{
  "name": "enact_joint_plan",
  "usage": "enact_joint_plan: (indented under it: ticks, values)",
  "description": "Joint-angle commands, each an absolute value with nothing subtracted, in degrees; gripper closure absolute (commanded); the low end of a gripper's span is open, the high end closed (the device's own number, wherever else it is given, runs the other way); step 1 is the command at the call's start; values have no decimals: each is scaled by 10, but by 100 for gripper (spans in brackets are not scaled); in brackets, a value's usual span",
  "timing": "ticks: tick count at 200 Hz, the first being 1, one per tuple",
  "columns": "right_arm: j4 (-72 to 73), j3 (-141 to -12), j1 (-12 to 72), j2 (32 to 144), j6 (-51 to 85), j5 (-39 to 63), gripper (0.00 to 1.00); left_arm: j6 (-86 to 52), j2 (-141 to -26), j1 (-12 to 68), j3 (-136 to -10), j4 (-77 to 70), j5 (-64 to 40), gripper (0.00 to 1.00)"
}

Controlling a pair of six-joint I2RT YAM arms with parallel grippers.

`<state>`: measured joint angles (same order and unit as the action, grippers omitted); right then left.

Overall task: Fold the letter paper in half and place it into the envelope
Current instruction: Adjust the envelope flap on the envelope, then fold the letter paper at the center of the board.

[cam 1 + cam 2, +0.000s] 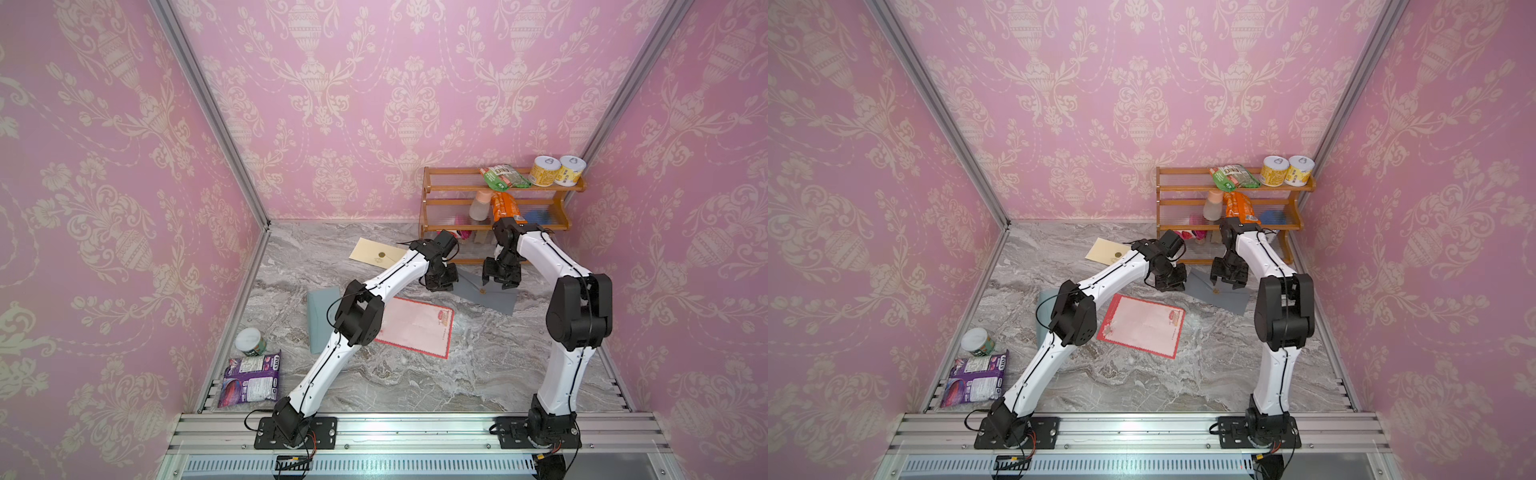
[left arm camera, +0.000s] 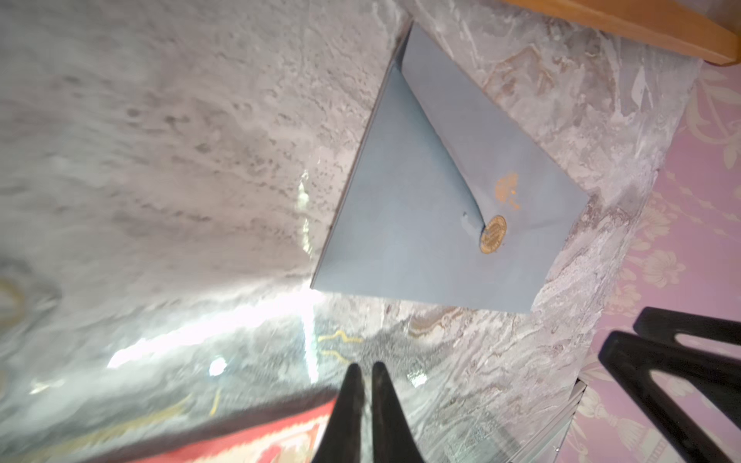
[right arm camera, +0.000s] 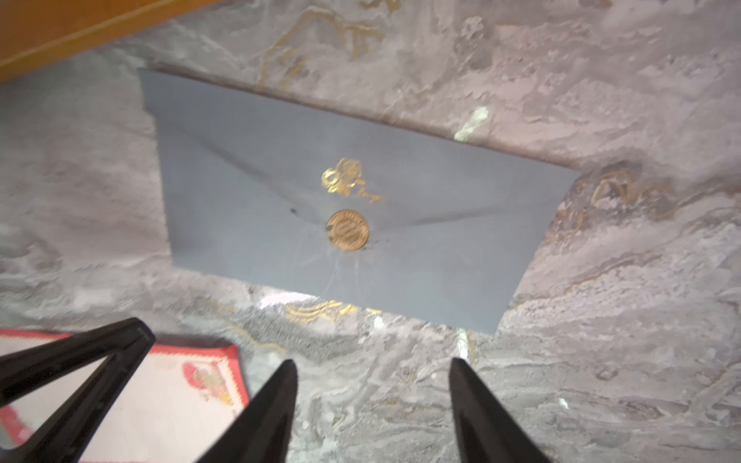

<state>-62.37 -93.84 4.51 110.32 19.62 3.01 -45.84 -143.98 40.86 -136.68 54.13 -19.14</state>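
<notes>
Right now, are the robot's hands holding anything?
No, nothing is held. The left gripper is nearly shut on air and the right gripper is open, both near the grey envelope. The letter paper lies flat, unfolded.

The table [image 3: 601, 360] is marble-look and glossy, throwing white glare. The envelope [image 3: 280, 160] is matt grey-blue paper with a shiny gold seal [image 3: 347, 231], perhaps foil; blur hides its grain. The letter [image 1: 415, 328] is matt paper. The rack [image 1: 457, 187] is varnished wood. The right gripper [image 3: 372, 362] has smooth black plastic fingers [image 3: 260, 413]. The rail [image 1: 415, 428] is brushed metal, the bag [image 1: 249, 380] glossy film.
</notes>
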Motion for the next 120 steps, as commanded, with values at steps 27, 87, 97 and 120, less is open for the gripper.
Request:
enact_joint_plan:
  ticks: [27, 87, 97, 120]
  values:
    - [-581, -813, 72, 1024, 223, 215, 0, -362, -1231, 404, -1158, 603, -72, 99]
    - [-428, -693, 122, 1001, 293, 347, 0, -386, -1078, 393, -898, 561, -30, 100]
    - [-408, -687, 131, 1010, 304, 355, 0, -388, -1066, 393, -874, 558, -25, 100]
    - [-388, -687, 146, 1039, 317, 359, 0, -385, -1053, 392, -834, 555, -13, 100]
